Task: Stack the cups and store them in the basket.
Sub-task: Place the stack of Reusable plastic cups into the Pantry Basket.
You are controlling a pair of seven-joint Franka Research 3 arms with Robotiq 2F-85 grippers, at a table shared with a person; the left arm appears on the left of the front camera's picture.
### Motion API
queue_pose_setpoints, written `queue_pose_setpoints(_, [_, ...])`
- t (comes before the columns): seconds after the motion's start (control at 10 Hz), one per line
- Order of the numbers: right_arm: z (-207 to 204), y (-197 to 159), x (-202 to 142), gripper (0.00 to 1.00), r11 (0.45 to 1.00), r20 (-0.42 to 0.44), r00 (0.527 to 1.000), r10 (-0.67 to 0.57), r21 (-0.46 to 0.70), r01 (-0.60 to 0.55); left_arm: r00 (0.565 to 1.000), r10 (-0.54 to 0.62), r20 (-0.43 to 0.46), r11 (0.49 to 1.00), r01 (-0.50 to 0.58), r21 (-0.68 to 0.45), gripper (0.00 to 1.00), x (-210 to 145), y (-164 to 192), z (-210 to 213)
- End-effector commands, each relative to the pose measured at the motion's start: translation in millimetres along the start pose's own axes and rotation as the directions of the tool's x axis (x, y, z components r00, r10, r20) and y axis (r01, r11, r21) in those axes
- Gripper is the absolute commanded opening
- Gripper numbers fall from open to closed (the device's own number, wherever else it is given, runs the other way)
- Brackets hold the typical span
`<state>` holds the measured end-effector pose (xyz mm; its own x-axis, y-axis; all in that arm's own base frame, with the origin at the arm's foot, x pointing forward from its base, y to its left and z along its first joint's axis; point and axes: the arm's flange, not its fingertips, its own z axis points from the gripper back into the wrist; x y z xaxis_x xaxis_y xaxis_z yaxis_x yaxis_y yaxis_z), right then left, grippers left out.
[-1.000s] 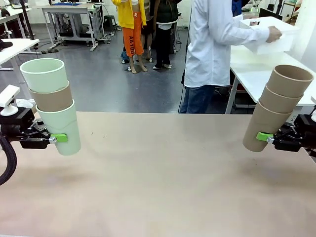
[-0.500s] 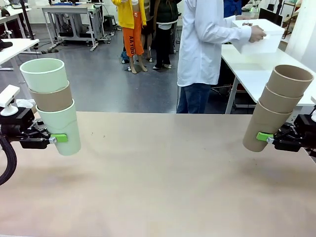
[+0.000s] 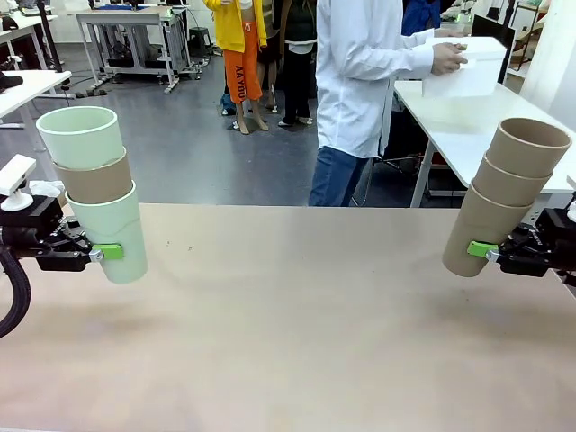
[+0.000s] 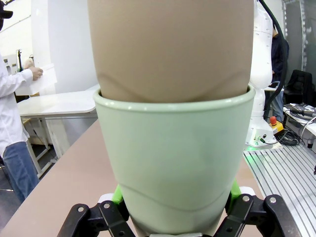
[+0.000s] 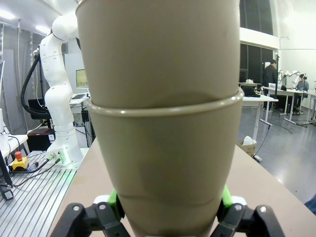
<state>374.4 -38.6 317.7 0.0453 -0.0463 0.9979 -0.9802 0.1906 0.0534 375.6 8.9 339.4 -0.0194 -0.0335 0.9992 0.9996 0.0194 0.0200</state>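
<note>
Stacking looks done: left gripper [image 3: 110, 251] clamps the mint-and-tan stack [image 3: 94, 193], right gripper [image 3: 479, 249] the tan stack [image 3: 506, 193]; storing in the basket [image 3: 470, 70] remains.

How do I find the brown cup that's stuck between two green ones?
Look at the left edge of the tan table, where the left gripper holds a stack of three cups in the air. The brown cup is the middle one, sitting in the bottom mint cup with the top mint cup inside it. The other stack, in the right gripper, is all brown.
</note>
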Motion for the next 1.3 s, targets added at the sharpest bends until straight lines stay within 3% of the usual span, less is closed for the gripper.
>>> queue_pose_setpoints(0.0, [-0.1,-0.1,4.1,0.85,1.0,0.007,1.0,0.007,-0.002,-0.007,1.0,-0.008,0.007,1.0,0.008,-0.003,0.85,4.0,0.3,-0.6])
queue_pose_setpoints(1.2, [-0.1,-0.1,4.1,0.85,1.0,0.007,1.0,0.007,-0.002,-0.007,1.0,-0.008,0.007,1.0,0.008,-0.003,0.85,4.0,0.3,-0.6])
